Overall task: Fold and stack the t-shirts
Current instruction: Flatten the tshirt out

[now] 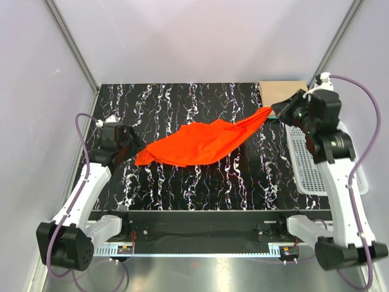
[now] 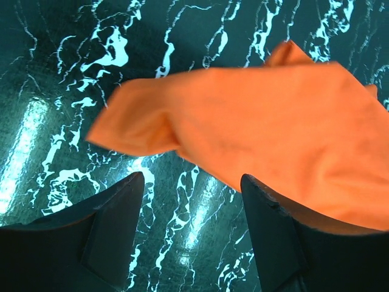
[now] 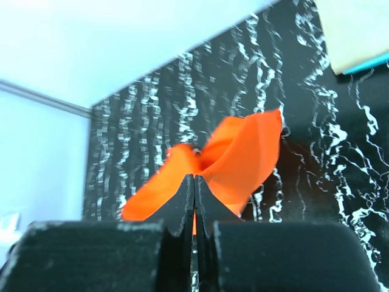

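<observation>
The bright orange-red t-shirt hangs stretched out over the black marbled table, from mid-left toward the far right. My right gripper is shut on the shirt's right end and holds it pulled out; the right wrist view shows the cloth pinched between the closed fingers. My left gripper is open just short of the shirt's left tip, its fingers well above the table with nothing between them. A folded tan shirt lies at the far right corner, with a teal edge under it.
A white plastic mesh basket stands along the right edge of the table, beside my right arm. Pale walls close in the table at the back and sides.
</observation>
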Tool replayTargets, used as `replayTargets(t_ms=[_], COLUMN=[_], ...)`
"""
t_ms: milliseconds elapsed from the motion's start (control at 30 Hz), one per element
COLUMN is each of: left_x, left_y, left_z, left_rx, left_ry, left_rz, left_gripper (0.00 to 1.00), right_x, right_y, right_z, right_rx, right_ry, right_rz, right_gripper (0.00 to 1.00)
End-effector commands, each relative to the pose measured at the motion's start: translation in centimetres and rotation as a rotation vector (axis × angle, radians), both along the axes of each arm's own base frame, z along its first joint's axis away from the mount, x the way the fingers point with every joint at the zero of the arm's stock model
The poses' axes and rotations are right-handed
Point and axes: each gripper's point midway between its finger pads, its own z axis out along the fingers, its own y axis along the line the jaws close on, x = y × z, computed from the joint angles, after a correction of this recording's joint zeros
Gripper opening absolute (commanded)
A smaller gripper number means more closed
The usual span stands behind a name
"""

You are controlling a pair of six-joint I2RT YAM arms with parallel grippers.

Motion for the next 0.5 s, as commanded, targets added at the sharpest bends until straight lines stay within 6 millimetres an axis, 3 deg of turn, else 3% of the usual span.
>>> replayTargets(t_ms=[0,67,133,267,367,467], left_x=[0.2,-0.1,-0.2,-0.2,0.4,1.6], left_y=[-1.8,-3.0,-3.5,-4.4,-3.6,-3.6], left_z=[2.3,1.9,0.8,-1.9,-4.6,-5.8], left_rx=[-0.049,-0.069,-0.078,-0.119,-0.084,-0.042], left_ry=[-0.076,-0.09,-0.076,0.007,0.055,0.102], left_rz=[-0.098,-0.151,-0.171,-0.188,-0.142,-0.145], left_gripper=[0.69,0.69,0.69,0.69,0.7,0.7], right_x=[-2.7,-3.9,-4.5,-5.8,-6.8,-7.5], right_y=[0.5,0.8,1.2,0.6,-0.2,-0.6], right_z=[0.2,0.7,-0.1,-4.0,-8.5,-9.7], right_rx=[0.005,0.03,0.057,0.046,0.001,-0.005], right_ry=[0.019,0.005,0.023,0.122,0.226,0.244], right_rz=[0.047,0.066,0.075,0.045,0.019,0.004], right_gripper=[0.0,0.0,0.0,0.0,0.0,0.0])
